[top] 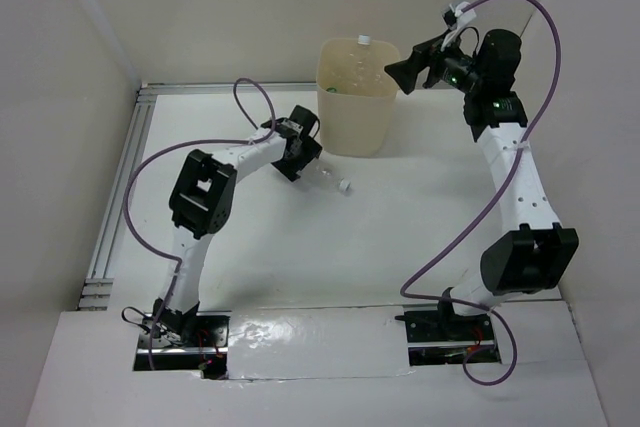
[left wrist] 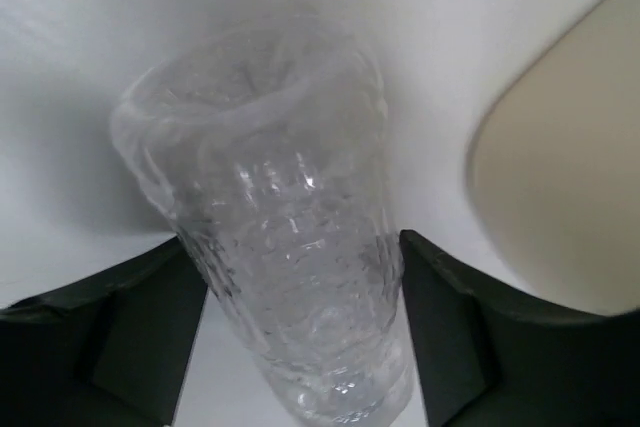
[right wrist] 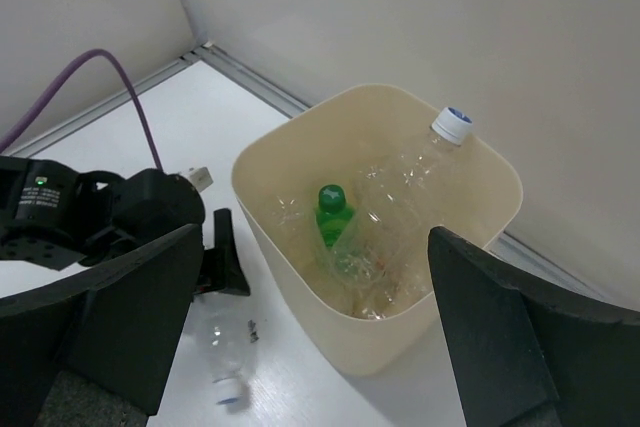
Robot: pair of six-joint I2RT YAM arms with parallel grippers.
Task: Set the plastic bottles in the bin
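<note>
A clear ribbed bottle [left wrist: 285, 247] lies on the table just left of the cream bin [top: 355, 117], its white cap [top: 345, 187] pointing to the right. My left gripper [top: 303, 157] is at its base end, and both fingers [left wrist: 450, 337] are closing on its sides. In the right wrist view the bottle [right wrist: 228, 357] looks blurred. My right gripper [top: 405, 72] is open and empty, high over the bin's right rim. The bin [right wrist: 300, 277] holds a green bottle [right wrist: 330, 212] and clear bottles, one leaning with its white cap [right wrist: 455, 125] above the rim.
The bin's wall [left wrist: 560, 197] is close on the left gripper's right side. A back wall and a metal rail [top: 190, 87] run behind the bin, and a side wall stands at the left. Purple cables loop over both arms.
</note>
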